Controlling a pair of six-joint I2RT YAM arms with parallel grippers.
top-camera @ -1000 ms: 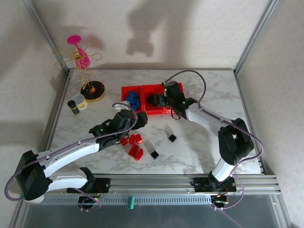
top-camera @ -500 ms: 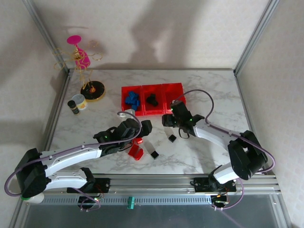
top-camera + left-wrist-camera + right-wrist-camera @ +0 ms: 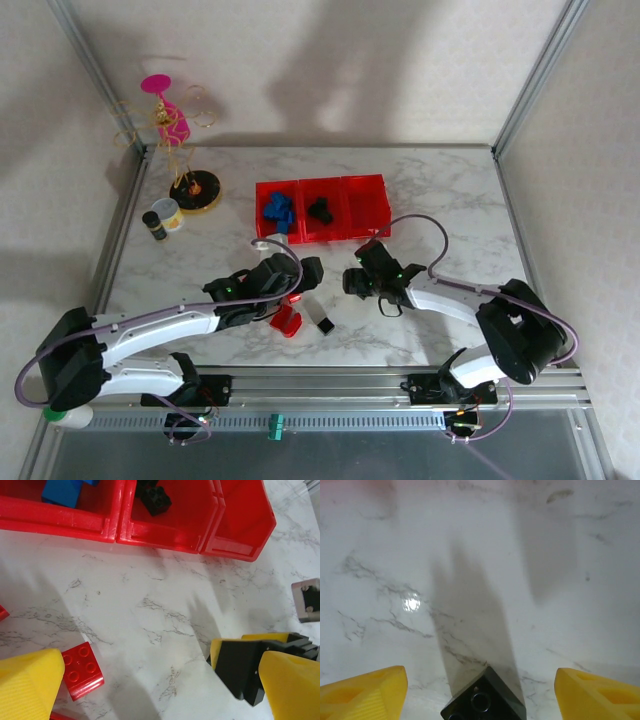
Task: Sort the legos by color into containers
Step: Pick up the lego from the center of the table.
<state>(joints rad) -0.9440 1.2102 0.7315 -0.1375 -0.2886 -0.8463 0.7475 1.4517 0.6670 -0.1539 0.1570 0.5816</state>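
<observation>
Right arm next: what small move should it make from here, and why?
Probably lower the right tool straight down and close. In the wrist view its yellow fingers stand wide apart with a black brick on the marble table centred between them, not yet gripped.

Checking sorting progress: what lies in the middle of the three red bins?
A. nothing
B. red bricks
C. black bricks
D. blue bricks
C: black bricks lie in the middle bin, while the blue bricks sit in the left bin.
</observation>
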